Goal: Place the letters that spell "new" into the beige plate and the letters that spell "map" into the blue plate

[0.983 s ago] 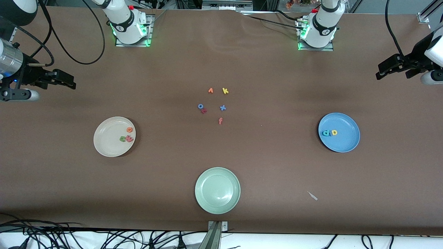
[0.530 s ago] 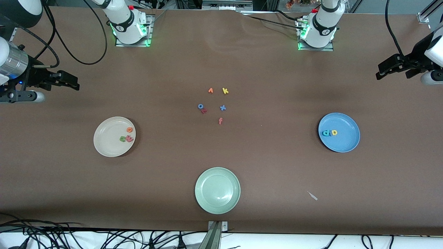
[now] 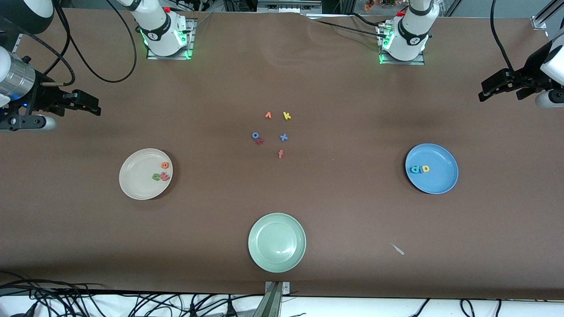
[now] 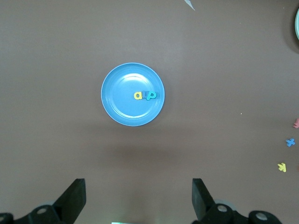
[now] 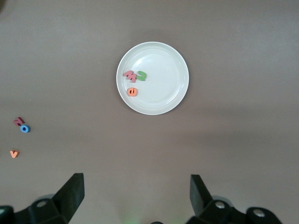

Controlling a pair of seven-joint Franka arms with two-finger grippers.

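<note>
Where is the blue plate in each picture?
Front view: blue plate lies toward the left arm's end of the table.
Left wrist view: blue plate sits mid-picture.
Right wrist view: not in it.
Shared landmark: the yellow a on the plate.

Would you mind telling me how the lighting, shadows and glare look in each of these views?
Front view: even lighting, a soft sheen on the green plate, green glow at both arm bases. Left wrist view: a faint broad shadow on the table beside the blue plate. Right wrist view: mild glare on the beige plate, sharp throughout.
</note>
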